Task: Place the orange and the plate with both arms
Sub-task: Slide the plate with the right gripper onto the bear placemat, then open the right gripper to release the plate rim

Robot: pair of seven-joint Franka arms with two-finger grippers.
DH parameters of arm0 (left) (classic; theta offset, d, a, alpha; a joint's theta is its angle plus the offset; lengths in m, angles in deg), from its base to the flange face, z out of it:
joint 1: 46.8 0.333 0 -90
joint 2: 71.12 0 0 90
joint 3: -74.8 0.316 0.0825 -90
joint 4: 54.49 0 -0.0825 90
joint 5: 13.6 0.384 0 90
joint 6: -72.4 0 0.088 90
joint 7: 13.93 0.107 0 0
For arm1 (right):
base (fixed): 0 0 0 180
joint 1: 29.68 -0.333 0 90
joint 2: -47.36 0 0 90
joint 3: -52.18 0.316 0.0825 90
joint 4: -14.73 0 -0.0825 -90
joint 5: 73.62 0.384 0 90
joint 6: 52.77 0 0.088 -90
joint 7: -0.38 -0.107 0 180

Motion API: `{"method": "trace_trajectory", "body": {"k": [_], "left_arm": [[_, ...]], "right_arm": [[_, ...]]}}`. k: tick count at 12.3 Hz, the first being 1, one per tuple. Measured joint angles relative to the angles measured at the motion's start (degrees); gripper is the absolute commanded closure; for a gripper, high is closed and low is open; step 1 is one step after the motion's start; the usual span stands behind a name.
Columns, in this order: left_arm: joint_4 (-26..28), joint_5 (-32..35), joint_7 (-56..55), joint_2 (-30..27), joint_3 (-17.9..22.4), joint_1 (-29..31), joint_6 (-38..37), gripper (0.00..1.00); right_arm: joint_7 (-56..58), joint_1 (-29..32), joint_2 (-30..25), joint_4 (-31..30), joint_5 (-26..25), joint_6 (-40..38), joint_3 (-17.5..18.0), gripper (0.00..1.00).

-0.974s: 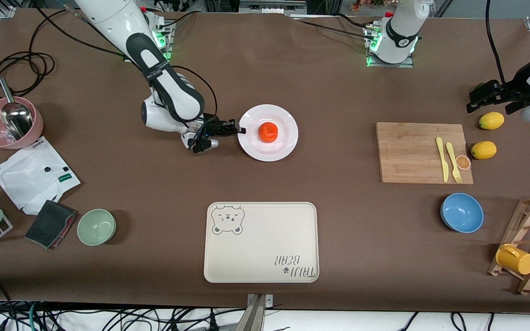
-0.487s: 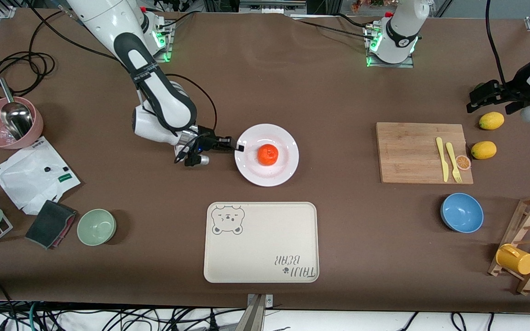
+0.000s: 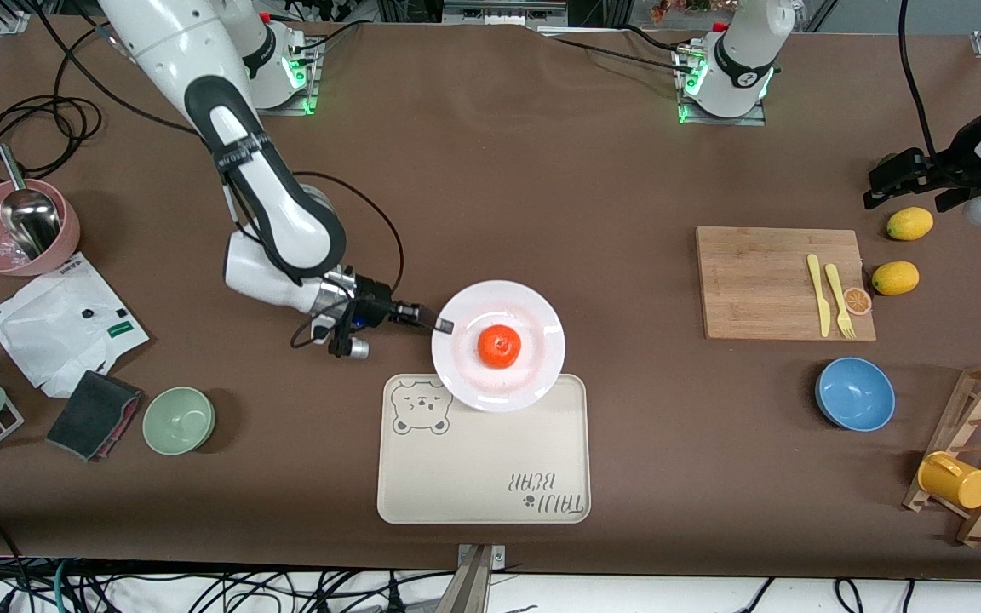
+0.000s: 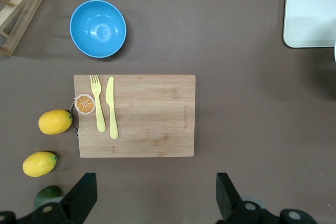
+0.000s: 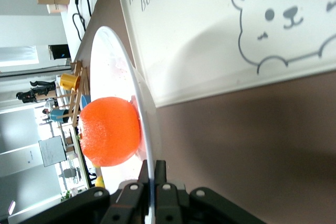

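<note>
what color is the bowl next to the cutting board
Blue: the bowl shows best in the left wrist view.

The plate (image 3: 533, 375) hides the bear tray's (image 3: 482, 477) upper edge; the left pincer's (image 4: 157, 198) fingertips are in view.

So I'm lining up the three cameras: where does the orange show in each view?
Front view: the orange sits mid-plate; the plate is held by the right claw over the bear tray's edge.
Left wrist view: not in it.
Right wrist view: the orange lies on the plate.
Shared landmark: the bear tray.
</note>
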Motion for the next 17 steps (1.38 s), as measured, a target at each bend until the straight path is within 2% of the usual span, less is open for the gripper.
{"method": "trace_trajectory", "body": {"k": [2,5,7,9,12,14,16,17], "left_arm": [[0.0,0.0,0.0,0.0,0.0,0.0,0.0,0.0],[0.0,0.0,0.0,0.0,0.0,0.0,0.0,0.0],[-0.1,0.0,0.0,0.0,0.0,0.0,0.0,0.0],[-0.1,0.0,0.0,0.0,0.0,-0.1,0.0,0.0],[-0.1,0.0,0.0,0.1,0.0,-0.1,0.0,0.0],[-0.1,0.0,0.0,0.1,0.0,-0.1,0.0,0.0],[-0.1,0.0,0.0,0.1,0.0,-0.2,0.0,0.0],[-0.1,0.0,0.0,0.1,0.0,-0.2,0.0,0.0]], "right_arm": [[-5.3,-0.1,7.1,9.6,-4.5,0.0,-0.3,1.0],[-9.7,-0.3,15.9,22.4,-7.2,0.0,-0.6,1.0],[-10.1,-0.3,20.7,27.9,-9.2,0.0,-0.7,1.0],[-10.1,-0.4,23.8,30.8,-10.2,0.0,-0.8,1.0],[-10.1,-0.5,24.6,31.7,-10.5,0.0,-1.1,1.0],[-10.1,-0.5,24.7,31.7,-11.4,0.0,-1.1,0.86],[-10.1,-0.6,24.9,31.7,-12.0,0.0,-1.1,0.84],[-10.1,-0.6,24.9,31.7,-12.6,0.0,-1.2,0.77]]}}
